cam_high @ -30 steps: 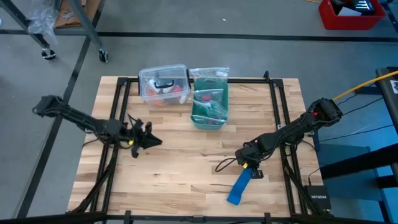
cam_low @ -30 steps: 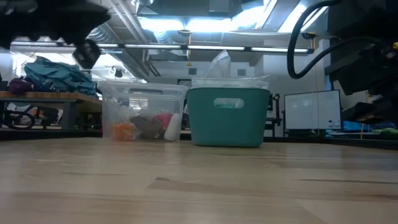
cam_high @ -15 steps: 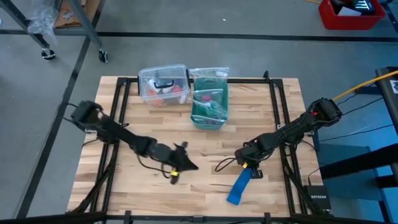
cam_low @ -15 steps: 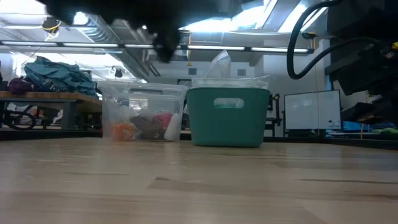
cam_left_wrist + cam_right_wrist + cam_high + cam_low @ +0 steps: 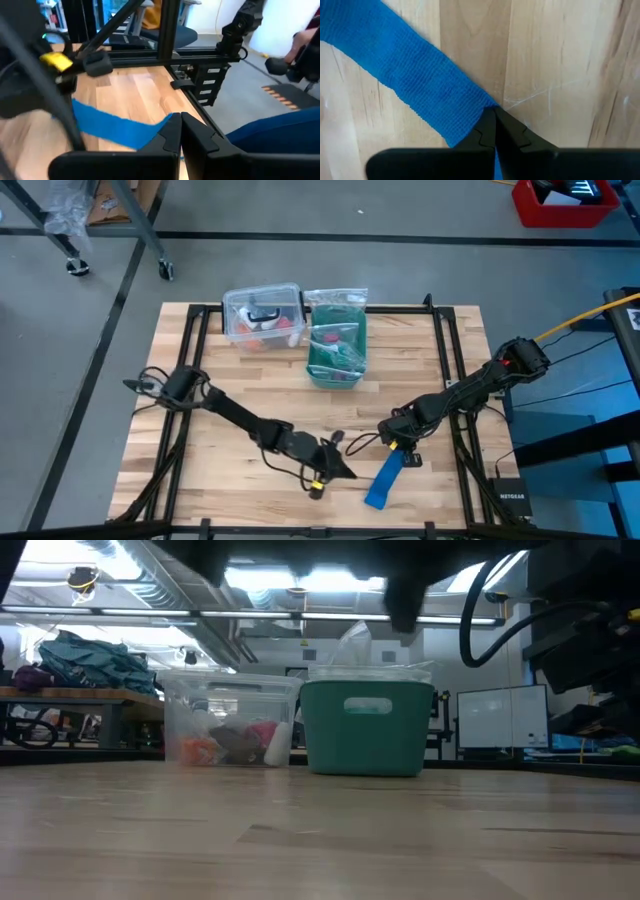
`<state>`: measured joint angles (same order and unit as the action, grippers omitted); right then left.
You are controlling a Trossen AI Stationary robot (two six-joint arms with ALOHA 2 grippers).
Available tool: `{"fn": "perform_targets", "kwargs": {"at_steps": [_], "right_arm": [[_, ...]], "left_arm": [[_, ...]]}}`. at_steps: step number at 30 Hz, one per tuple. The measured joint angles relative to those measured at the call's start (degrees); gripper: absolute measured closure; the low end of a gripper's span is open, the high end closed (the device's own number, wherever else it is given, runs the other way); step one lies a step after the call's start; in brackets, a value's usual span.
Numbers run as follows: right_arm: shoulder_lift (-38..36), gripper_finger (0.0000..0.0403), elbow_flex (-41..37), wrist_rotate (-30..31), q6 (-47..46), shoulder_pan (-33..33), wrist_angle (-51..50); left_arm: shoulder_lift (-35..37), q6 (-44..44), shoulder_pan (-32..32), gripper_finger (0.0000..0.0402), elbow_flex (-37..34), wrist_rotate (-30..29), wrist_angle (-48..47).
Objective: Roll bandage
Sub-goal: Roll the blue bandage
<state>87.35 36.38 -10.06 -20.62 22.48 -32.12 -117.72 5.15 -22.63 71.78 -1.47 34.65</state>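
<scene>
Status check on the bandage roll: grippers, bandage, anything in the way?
Right gripper shut, pinning one end of the bandage. Left gripper shut, beside the strip. Bandage flat, unrolled. Nothing in the way.

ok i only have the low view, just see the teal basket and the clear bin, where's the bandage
Observer: The bandage lies flat as a blue strip on the table's near right part, below your camera's sight.
Operator: is anything holding it
Observer: The right gripper is shut, its tips pressed on the strip's upper end.
Operator: and the left arm
Observer: It reaches across the table; the left gripper is shut, just left of the strip and not touching it.
Operator: rolled at all yet
Observer: No, the right wrist view shows it as one flat layer on the wood.
</scene>
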Motion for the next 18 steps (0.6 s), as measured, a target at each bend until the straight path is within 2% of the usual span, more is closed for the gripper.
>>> {"fn": "perform_targets", "kwargs": {"at_steps": [5, 13, 18], "right_arm": [[0.00, 0.0398, -0.01, 0.01, -0.83, -0.85, 0.31], [0.00, 0.0398, -0.13, -0.09, -1.12, -4.58, 1.03], [0.00, 0.0398, -0.13, 0.22, 0.09, -5.82, 1.26]], "left_arm": [[-3.41, -5.51, -0.11, 0.0401, 5.42, 0.06, -2.97], [-7.62, -6.49, -1.19, 0.0401, 9.96, 5.00, -2.51], [-11.07, -9.24, -2.97, 0.0401, 13.04, 5.54, -2.83]]}}
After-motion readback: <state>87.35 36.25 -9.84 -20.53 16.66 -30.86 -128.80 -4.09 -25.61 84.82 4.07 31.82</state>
